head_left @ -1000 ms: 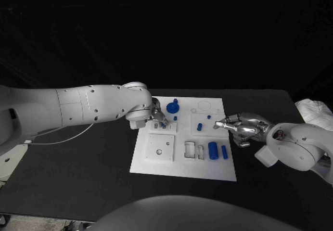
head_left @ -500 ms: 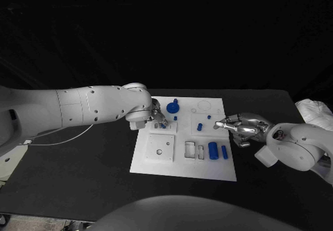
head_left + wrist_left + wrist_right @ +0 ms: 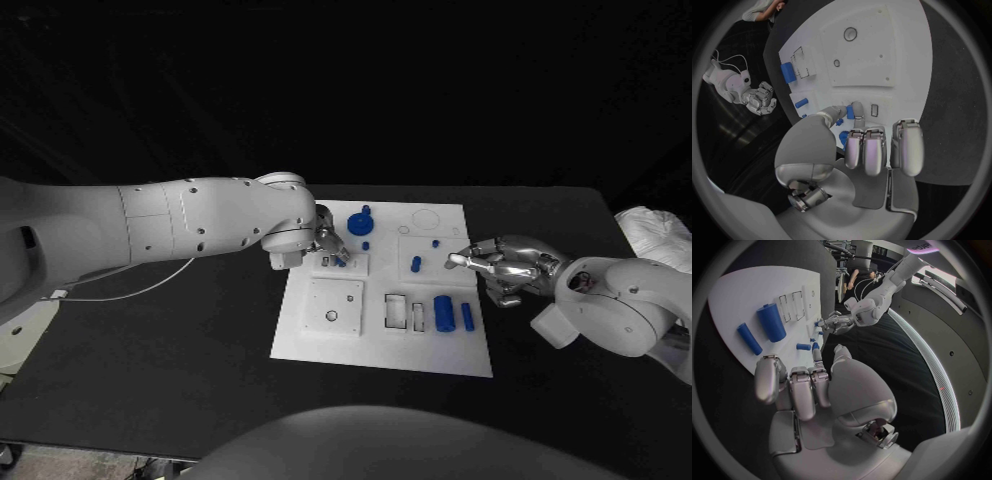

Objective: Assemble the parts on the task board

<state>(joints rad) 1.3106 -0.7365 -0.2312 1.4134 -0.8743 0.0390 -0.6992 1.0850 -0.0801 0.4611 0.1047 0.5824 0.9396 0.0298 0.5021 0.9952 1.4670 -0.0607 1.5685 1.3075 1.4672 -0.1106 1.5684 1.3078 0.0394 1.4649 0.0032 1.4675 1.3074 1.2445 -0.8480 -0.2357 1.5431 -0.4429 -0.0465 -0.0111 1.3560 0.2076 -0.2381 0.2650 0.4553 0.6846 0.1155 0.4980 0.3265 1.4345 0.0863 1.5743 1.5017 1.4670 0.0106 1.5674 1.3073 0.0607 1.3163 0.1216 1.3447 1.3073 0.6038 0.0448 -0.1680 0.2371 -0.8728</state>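
Small, stiff, light peg (image 3: 339,261) pinched in left hand (image 3: 326,243), best gripped mid-shaft; right hand (image 3: 500,266) curled, empty.

A black table (image 3: 173,360) is seen against an unlit black backdrop, a crumpled white cloth (image 3: 656,232) lies at its right edge, and a thin white cable (image 3: 130,285) is draped across its left side.
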